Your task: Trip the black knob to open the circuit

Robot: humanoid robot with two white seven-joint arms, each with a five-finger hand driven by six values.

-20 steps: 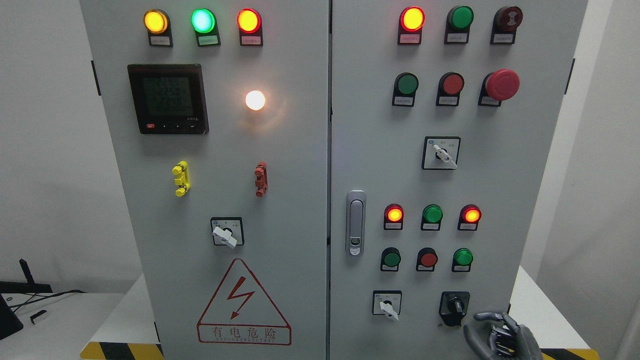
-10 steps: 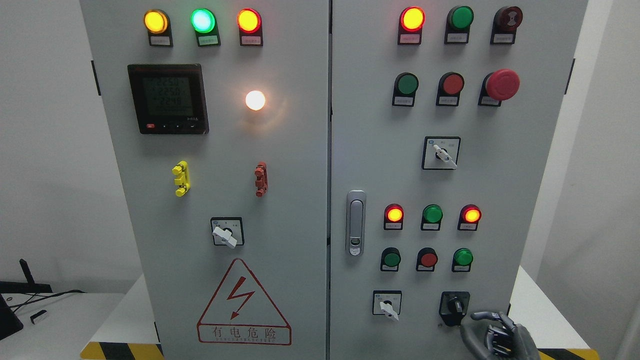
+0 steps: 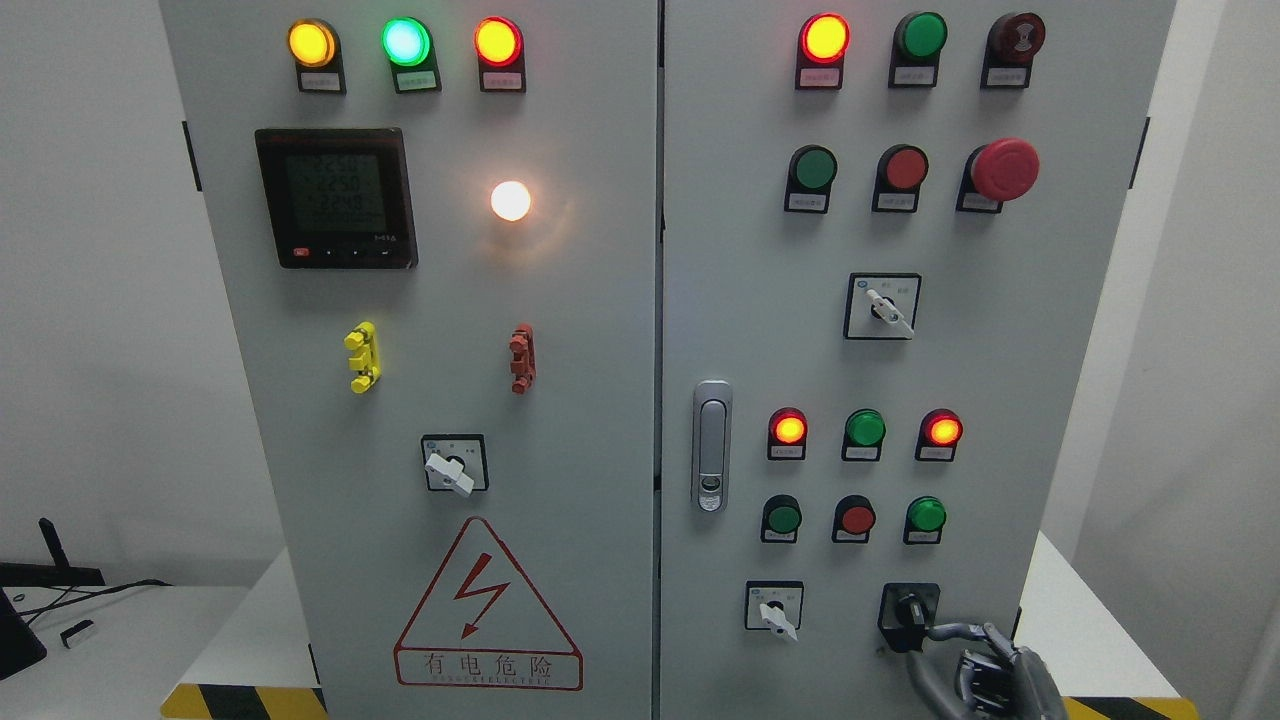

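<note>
Right hand (image 3: 985,675) now seemingly touching black knob (image 3: 908,610)

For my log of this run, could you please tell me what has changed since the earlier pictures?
The right robot hand has moved left and closer to the black knob, its fingers now touching the knob's lower right edge. The knob doesn't look turned yet. The indicator lights and the white selector switch stayed as they were.

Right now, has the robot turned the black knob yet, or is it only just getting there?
Done: the right hand has reached the black knob at the bottom right of the cabinet. In hand: its fingers touch the knob's lower right edge, thumb curling underneath, but a firm grip isn't clear. Left: the turn itself probably, and the red lights are lit, so nothing looks tripped.
</note>
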